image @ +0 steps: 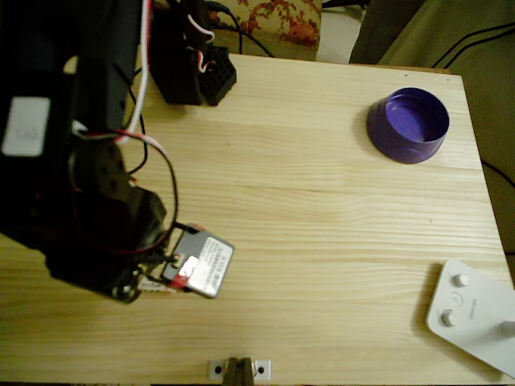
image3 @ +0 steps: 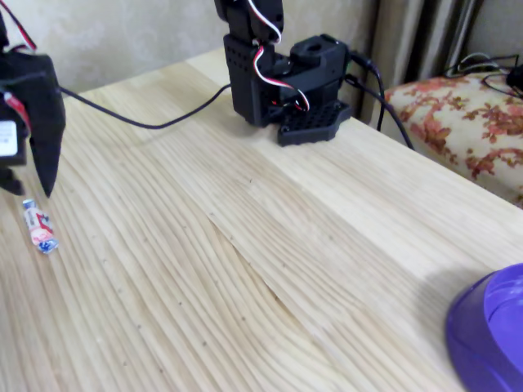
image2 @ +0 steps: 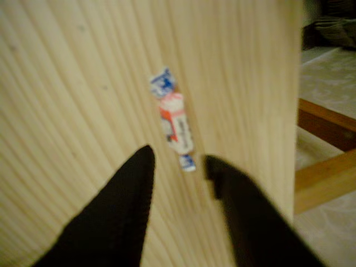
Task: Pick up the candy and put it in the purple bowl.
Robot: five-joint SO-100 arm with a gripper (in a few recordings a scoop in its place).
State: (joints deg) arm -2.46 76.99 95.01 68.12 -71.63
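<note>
On the pale pine table [image: 322, 241], seen from overhead, the black arm is reached out toward the near left corner, its gripper [image: 149, 283] held low over the boards. A scrap of red and white, taken to be the candy [image: 157, 285], is glimpsed just beneath the wrist, though most of it is hidden by the arm. The purple bowl [image: 408, 125] is set well apart at the far right, empty, and a white device with round knobs [image: 471, 314] is lying at the near right corner.

In the wrist view, the two black fingers [image2: 128, 194] are seen spread apart with nothing between them; the candy [image2: 175, 123] is lying on the wood just ahead of the tips, lengthwise and roughly in line with the gap. This alignment is judged to be kept so that the fingers can be lowered astride the wrapper.

In the fixed view, one pointed finger [image3: 45, 131] is held just above the table, and the candy [image3: 38, 225] is resting just below and beside its tip, not yet touched. The arm's base [image3: 278, 73] is mounted at the far edge, and the rim of the purple bowl [image3: 490, 335] is caught at the lower right, far from the sweet.
</note>
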